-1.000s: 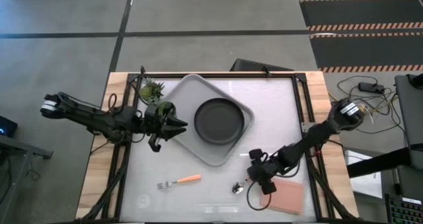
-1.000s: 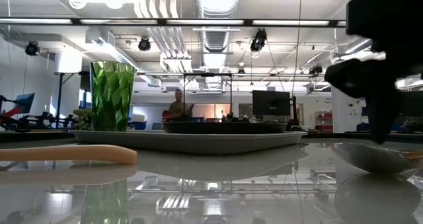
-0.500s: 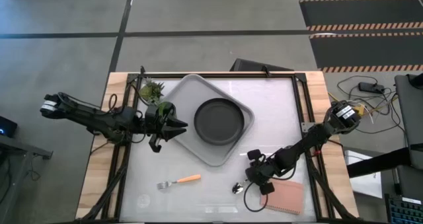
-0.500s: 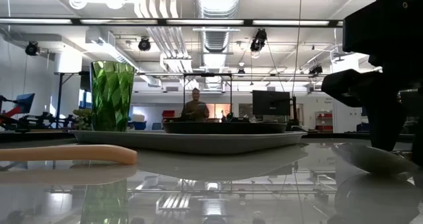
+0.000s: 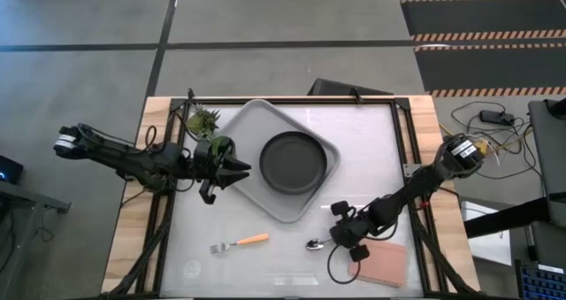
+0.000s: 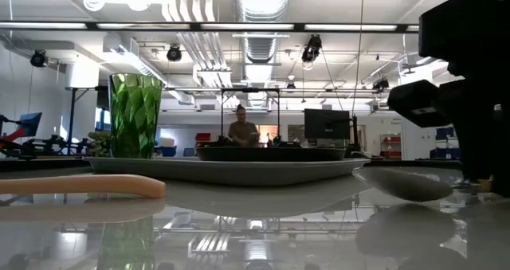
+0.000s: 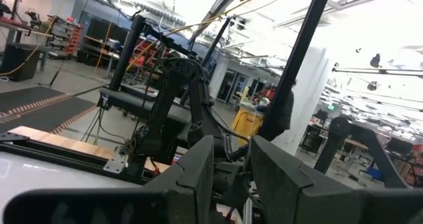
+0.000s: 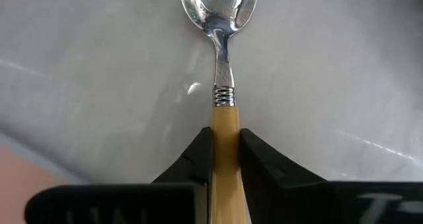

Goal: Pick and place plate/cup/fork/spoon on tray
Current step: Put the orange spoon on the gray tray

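The grey tray (image 5: 252, 123) lies at the table's far middle with the black plate (image 5: 292, 161) on it. The green cup (image 6: 135, 115) stands upright on the tray's left part, just beside my left gripper (image 5: 243, 167), which hovers open over the tray's left rim with nothing between its fingers. The orange-handled fork (image 5: 240, 242) lies flat on the table near the front. To its right is the spoon (image 5: 314, 244), and my right gripper (image 8: 225, 135) is shut on it. My right gripper pinches the spoon's pale handle (image 8: 225, 118) by its two sides between the two fingers. The fingers come steeply down from above onto the handle. The bowl (image 6: 402, 184) points toward the table's left, close over the table; whether it touches, I cannot tell.
A small spiky potted plant (image 5: 203, 120) stands by the tray's far left corner. A pink pad (image 5: 382, 263) lies at the near right, partly under my right gripper. A person shows in the room beyond the table (image 6: 241, 131).
My right gripper has shut on the spoon's handle. The spoon's bowl still points toward the table's left and sits a little farther left and higher than before. The left arm has kept still.
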